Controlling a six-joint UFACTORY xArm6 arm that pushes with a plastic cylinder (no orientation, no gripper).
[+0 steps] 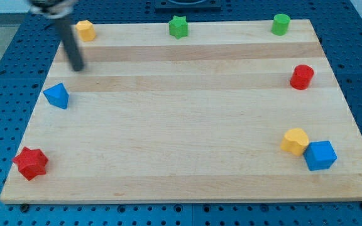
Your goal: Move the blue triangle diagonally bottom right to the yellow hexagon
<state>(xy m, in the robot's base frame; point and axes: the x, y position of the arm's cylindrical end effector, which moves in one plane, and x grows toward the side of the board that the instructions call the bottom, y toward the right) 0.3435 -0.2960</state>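
My tip [77, 68] stands just above-right of the blue triangle [57, 96], apart from it, at the bench's [181, 125] left edge: the approach step. There is no end effector to open or close. Next, it seems, I must get behind the triangle to push it below-right of the yellow hexagon [85, 29].

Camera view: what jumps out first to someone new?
The dark rod coming down at the view's top left, my tip on the board just above and right of the blue triangle, not touching it. Next, the tight pair at the bottom right: a yellow block with a blue cube against it. The yellow hexagon sits at the top left corner, beside the rod.
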